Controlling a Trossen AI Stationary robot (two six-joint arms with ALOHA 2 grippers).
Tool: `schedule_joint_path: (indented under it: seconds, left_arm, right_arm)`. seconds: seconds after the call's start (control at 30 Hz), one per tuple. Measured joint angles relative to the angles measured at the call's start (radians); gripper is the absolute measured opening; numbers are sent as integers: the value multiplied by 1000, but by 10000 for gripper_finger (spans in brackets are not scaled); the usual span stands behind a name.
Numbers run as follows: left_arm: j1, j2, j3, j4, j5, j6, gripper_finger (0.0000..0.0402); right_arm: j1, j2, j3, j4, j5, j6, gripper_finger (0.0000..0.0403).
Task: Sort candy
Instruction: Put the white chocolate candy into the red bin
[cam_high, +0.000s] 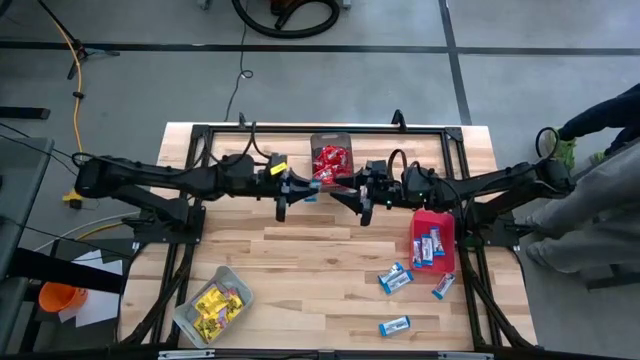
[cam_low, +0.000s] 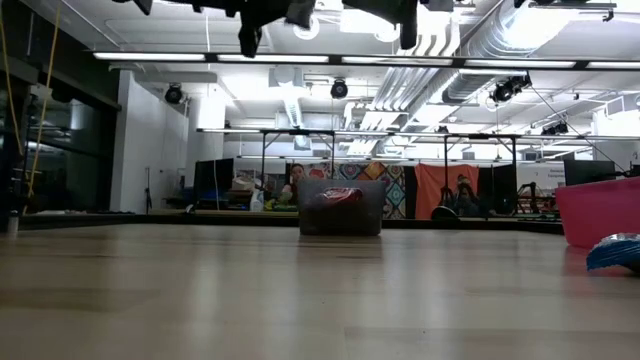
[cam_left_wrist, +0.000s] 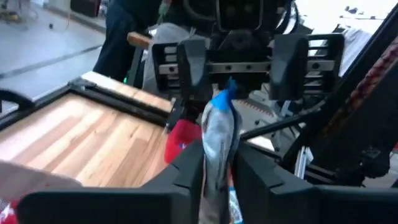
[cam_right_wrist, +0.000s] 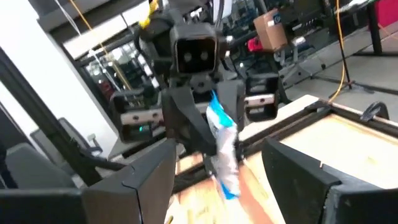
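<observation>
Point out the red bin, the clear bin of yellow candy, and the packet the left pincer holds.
red bin (cam_high: 448, 222): high view, right rim.
clear bin (cam_high: 190, 318): high view, left wall.
blue-and-white candy packet (cam_left_wrist: 217, 134): left wrist view, wrapper middle.

Bright, even overhead strip lighting — wrist views soft, blurred, with window glare.

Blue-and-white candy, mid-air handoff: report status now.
Left gripper fingers pinch the blue-and-white candy, raised above the table. Right gripper faces it, fingers wide, packet between them, not gripped. Nothing in the way.
</observation>
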Motion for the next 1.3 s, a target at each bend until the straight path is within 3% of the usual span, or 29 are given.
schedule_joint_path:
  seconds: [0.17, 0.43, 0.77, 1.03, 1.3]
  left_arm:
    - [-15, 24, 0, 10, 2, -1, 97]
    - [-29, 43, 0, 2, 4, 30, 101]
    - [-35, 99, -1, -246, 10, -75, 121]
    - [-33, 358, 150, -313, 25, 8, 195]
    - [-26, 613, 316, -433, -92, 68, 229]
  right_arm:
    - [15, 0, 0, -13, 5, 0, 234]
    - [15, 0, 0, -58, 22, -15, 234]
    - [16, -8, 0, -161, -44, 27, 234]
    - [16, -119, 0, -201, -42, -10, 234]
    - [26, -246, 1, -268, 26, -10, 234]
